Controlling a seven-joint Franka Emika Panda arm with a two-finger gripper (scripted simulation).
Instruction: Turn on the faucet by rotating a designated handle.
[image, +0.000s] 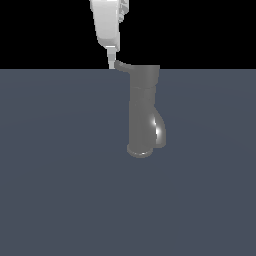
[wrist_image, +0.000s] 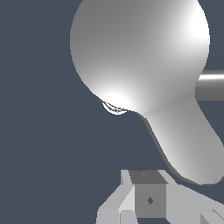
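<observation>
I see the pincer (image: 112, 63) at upper centre, beside the handle (image: 123, 66) tip on the faucet (image: 142, 110); its spread I cannot tell.

A bare simulated scene is shown, not a real room: a flat, featureless slate-blue floor (image: 60, 200) fills the lower frame, and a plain black void (image: 200, 30) is rendered above.

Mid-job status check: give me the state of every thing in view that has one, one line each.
faucet: upright on the flat surface, base flange down.
handle: sticking out sideways from the top cap toward the exterior view's left.
gripper: fingertips at the handle's tip; open or shut cannot be told.
spout: no water visible.
</observation>
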